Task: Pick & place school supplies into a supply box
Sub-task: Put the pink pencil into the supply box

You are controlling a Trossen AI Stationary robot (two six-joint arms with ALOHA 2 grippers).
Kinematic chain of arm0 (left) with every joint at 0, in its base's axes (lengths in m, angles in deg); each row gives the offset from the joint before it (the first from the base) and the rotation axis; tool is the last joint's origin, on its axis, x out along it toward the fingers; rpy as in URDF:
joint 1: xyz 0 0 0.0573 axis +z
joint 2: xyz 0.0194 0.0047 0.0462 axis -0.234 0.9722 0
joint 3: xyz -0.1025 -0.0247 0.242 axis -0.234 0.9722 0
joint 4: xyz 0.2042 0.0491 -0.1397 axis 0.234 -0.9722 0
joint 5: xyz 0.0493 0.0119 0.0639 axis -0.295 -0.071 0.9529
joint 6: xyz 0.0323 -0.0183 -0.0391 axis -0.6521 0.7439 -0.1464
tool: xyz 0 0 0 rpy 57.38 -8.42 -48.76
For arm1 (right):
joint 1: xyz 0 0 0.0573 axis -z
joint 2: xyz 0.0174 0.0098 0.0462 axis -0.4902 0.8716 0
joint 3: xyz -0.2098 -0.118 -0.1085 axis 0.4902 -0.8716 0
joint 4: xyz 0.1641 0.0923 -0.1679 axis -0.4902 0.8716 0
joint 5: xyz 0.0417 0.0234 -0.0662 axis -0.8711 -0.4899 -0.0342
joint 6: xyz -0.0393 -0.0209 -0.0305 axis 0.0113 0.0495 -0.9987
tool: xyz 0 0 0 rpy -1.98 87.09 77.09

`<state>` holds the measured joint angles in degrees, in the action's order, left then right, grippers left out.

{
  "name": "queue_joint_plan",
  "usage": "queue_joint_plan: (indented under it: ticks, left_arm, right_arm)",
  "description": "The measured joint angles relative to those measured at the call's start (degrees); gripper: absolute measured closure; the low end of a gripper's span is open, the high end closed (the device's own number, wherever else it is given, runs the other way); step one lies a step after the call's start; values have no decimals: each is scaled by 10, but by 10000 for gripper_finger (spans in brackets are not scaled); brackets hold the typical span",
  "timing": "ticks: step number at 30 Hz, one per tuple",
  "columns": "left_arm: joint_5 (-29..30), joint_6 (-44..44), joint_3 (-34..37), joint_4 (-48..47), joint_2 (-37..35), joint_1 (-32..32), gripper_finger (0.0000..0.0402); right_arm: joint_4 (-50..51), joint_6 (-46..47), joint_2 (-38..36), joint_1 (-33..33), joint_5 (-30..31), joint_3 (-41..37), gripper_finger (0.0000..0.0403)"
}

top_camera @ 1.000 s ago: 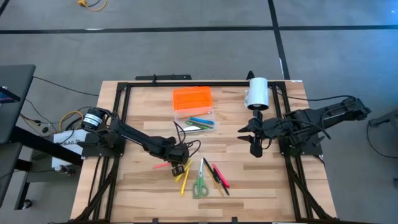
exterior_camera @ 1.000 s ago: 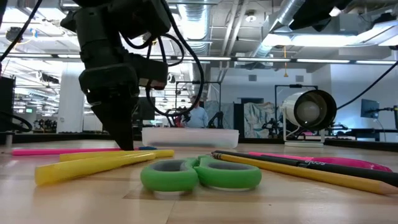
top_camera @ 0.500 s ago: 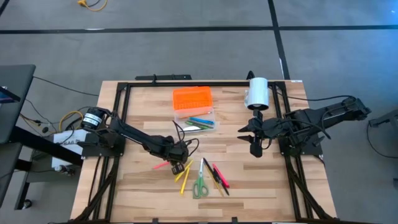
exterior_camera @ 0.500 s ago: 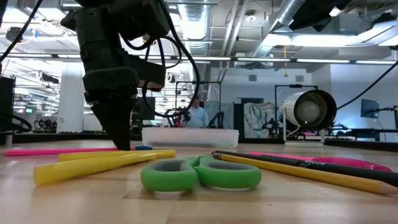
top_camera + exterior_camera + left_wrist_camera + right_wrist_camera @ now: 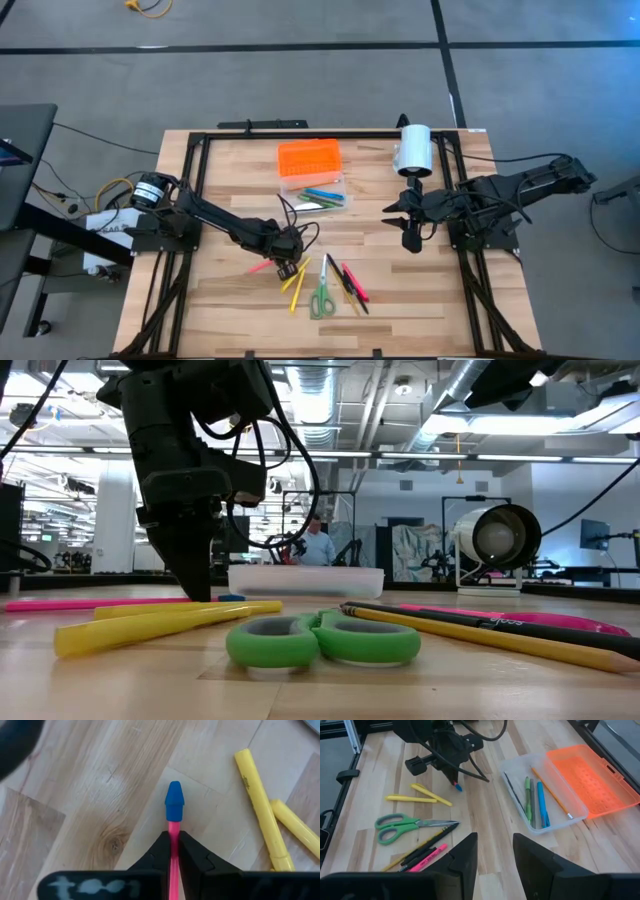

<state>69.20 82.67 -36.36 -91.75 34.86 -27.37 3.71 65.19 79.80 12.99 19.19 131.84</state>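
The left claw [image 5: 287,266] is down at the wooden bench [image 5: 220,300], its two dark fingers pinched tight on a thin pink pencil with a blue eraser cap [image 5: 173,815]. In the left wrist view the pencil runs straight out between the fingertips, the blue cap poking clear just ahead of them and the rest of the shaft trailing back out of sight under the claw. So its long axis lies in line with the claw's own reach, and it looks like a clean, centred hold near the capped end.

Just beside the claw, toward the bench's front edge, lie two yellow highlighter pens [image 5: 296,287], and next along are the small green-handled scissors [image 5: 321,296] with a cluster of black, yellow and pink pens [image 5: 350,287] against them.

What the coming move turns on, I'd say, is the clear plastic supply box with its bright orange lid flung open [image 5: 313,187]. It sits away from the left claw, toward the far side of the bench, near but not touching. Green, blue and orange pens already lie in its tray. Its length runs crosswise, so the pencil will probably need turning to line up with the tray before it drops.

Off to the right, the right claw [image 5: 411,238] hangs above the bench with its fingers spread and nothing between them, well apart from the supplies. The left arm is plainly the nearer one.
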Motion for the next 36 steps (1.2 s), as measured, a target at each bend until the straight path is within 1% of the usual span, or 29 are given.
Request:
queue_joint_plan:
  ticks: [10, 19, 24, 31, 36]
  left_arm:
    - [2, 5, -8, -1, 2, -3, 396]
    - [23, -25, -56, 2, 2, 0, 398]
    - [32, -44, -83, -24, 2, 7, 398]
    - [40, -86, -106, -30, 1, 31, 399]
    - [45, -147, -128, -30, 1, 74, 399]
  right_arm:
    - [0, 0, 0, 0, 0, 0, 285]
    - [0, 0, 0, 0, 0, 0, 285]
    - [0, 0, 0, 0, 0, 0, 285]
    - [0, 0, 0, 0, -2, 0, 285]
    - [0, 6, 0, 0, -2, 0, 285]
